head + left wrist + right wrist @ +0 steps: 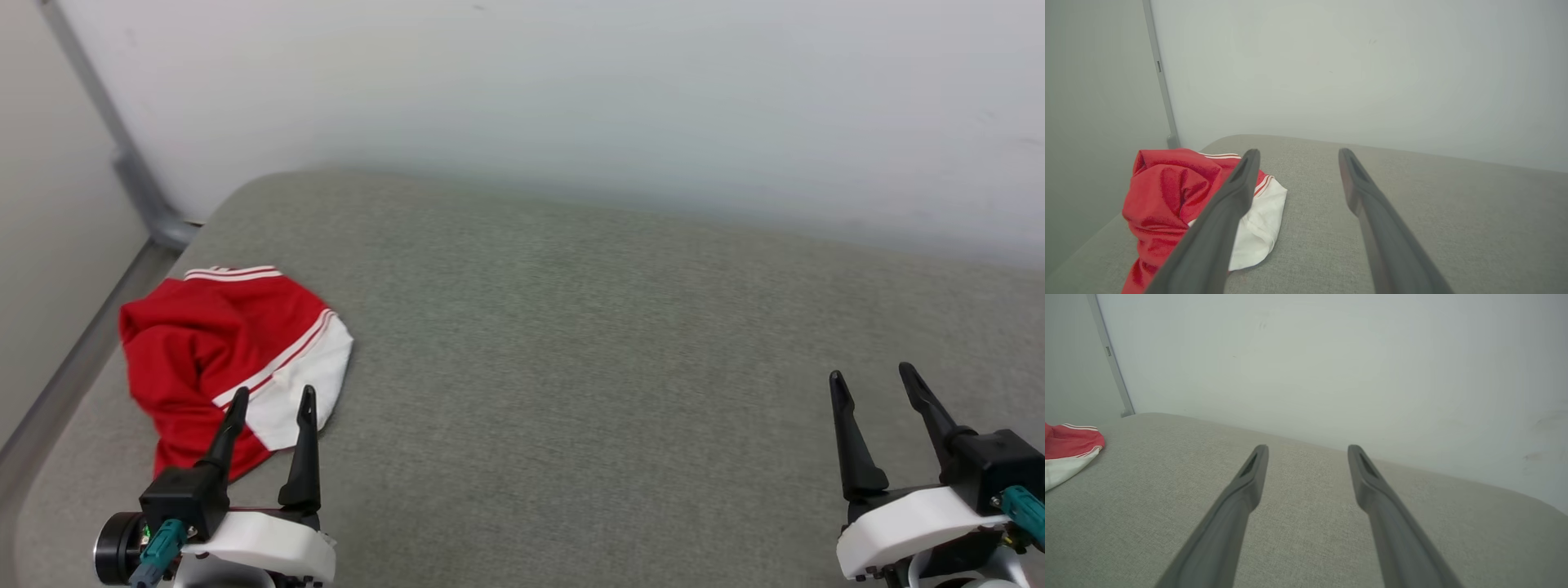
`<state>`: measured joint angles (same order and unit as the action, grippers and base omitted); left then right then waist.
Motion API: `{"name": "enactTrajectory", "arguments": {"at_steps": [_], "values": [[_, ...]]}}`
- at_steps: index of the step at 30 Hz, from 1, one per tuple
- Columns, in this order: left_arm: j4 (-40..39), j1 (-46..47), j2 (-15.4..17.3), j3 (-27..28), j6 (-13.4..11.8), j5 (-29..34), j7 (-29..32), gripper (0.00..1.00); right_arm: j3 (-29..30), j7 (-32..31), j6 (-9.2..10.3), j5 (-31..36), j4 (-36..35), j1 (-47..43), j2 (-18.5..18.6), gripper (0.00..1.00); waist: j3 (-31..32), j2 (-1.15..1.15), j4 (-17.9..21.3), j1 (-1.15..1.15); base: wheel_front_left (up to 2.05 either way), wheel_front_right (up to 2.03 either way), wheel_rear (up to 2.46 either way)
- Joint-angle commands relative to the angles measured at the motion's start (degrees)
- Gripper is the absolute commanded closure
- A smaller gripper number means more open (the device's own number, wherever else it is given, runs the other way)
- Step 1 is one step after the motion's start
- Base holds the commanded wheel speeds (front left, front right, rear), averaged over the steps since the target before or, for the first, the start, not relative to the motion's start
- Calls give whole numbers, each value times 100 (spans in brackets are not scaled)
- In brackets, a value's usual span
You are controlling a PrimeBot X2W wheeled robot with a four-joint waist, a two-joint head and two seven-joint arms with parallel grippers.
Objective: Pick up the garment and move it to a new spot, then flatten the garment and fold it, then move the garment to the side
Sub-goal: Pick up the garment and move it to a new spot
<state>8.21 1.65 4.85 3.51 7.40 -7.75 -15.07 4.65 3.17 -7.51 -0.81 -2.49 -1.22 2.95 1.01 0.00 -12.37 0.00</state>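
Left hand (273,394) is sitting at lower left with fingers spread wide open, gripping nothing. Its tips are overlapping the near edge of the garment (212,343) in the head view, but they are hovering above it, not touching. Garment is lying crumpled in a heap near the left edge of the grey cloth-covered table (571,343), showing red body, white sleeve and striped trim. Right hand (871,373) is sitting at lower right, also wide open and empty, well apart from the garment. Pale wall (571,98) is running behind the table.

Grey fabric surface (571,343), white wall (571,98)
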Motion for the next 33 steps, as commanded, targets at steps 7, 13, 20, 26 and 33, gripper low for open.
{"name": "enactTrajectory", "arguments": {"at_steps": [7,13,20,26,33], "values": [[55,-51,54,183,11,-31,-14,0,-107,17,4,-31,-22,-5,-9,0,1,0,-713,0,0,0,0],[51,-52,64,286,13,-37,-14,0,-195,57,4,-144,38,74,-9,0,-7,0,-1160,0,0,0,0],[50,-116,81,357,14,-84,-14,0,-266,146,4,-260,106,107,-8,0,-15,0,-1548,0,0,0,0],[104,-69,130,349,13,-185,-14,0,-312,192,4,-306,156,174,-8,0,-56,0,-1703,0,0,0,0],[154,68,165,374,14,-211,-14,0,-345,205,4,-263,146,248,-8,0,-113,0,-1728,0,0,0,0]]}}
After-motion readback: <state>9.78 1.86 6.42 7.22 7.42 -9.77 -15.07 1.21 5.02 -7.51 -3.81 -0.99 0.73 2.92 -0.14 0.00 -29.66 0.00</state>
